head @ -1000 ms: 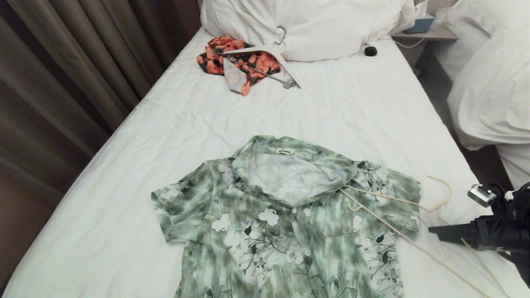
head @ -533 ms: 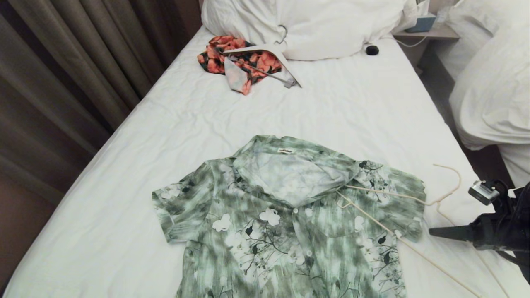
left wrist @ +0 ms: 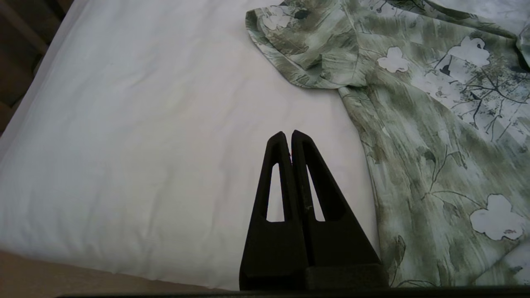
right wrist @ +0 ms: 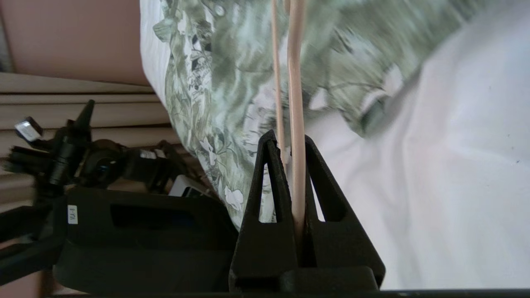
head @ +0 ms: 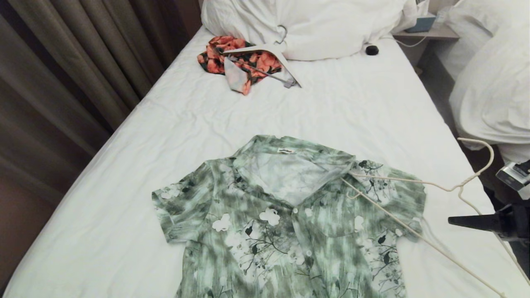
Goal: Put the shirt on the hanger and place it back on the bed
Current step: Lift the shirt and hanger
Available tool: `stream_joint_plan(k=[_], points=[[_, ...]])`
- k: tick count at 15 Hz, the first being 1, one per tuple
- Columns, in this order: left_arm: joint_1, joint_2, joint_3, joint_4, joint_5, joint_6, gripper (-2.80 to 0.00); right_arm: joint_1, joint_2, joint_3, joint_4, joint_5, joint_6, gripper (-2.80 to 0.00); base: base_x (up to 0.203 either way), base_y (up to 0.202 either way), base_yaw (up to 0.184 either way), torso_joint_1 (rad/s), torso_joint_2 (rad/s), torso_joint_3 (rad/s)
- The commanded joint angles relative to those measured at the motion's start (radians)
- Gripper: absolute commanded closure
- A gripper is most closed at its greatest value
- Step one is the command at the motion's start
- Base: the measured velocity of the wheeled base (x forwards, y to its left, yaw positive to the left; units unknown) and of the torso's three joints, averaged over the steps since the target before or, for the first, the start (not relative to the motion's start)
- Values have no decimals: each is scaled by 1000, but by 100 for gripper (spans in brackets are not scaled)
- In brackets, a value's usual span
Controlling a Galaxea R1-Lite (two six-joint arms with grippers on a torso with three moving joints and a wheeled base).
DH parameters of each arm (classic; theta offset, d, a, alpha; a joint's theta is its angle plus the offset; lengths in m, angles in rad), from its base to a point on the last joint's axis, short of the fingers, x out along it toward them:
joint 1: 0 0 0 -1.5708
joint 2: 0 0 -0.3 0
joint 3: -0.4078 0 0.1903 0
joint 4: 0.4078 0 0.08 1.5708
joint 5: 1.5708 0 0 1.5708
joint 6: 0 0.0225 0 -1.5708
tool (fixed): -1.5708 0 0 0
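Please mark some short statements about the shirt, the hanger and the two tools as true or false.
1. The right tool is shut on the hanger. True.
2. The shirt already hangs on the hanger. False: it lies flat on the bed, with only one hanger end resting on it.
3. The left tool holds the shirt's sleeve. False: it is shut, empty, beside the shirt.
4. An orange floral garment lies near the pillow. True.

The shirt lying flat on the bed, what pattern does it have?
The shirt is streaky green and white with white flowers and dark twigs; the head view shows it best.
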Motion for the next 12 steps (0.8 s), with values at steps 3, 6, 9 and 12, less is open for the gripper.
stream_joint_plan(k=[3, 6, 9, 12], points=[[0, 3, -1, 2, 0, 0, 0, 10, -166, -1, 2, 6, -40, 0, 0, 0, 0, 0, 0, 0], [0, 21, -2, 2, 0, 0, 0, 92, -222, -22, -10, 5, -102, 0, 0, 0, 0, 0, 0, 0], [0, 33, -2, 2, 0, 0, 0, 183, -251, -64, -30, -2, -185, 0, 0, 0, 0, 0, 0, 0], [0, 57, -2, 2, 0, 2, 0, 246, -250, -61, -169, -4, -280, 0, 0, 0, 0, 0, 0, 0]])
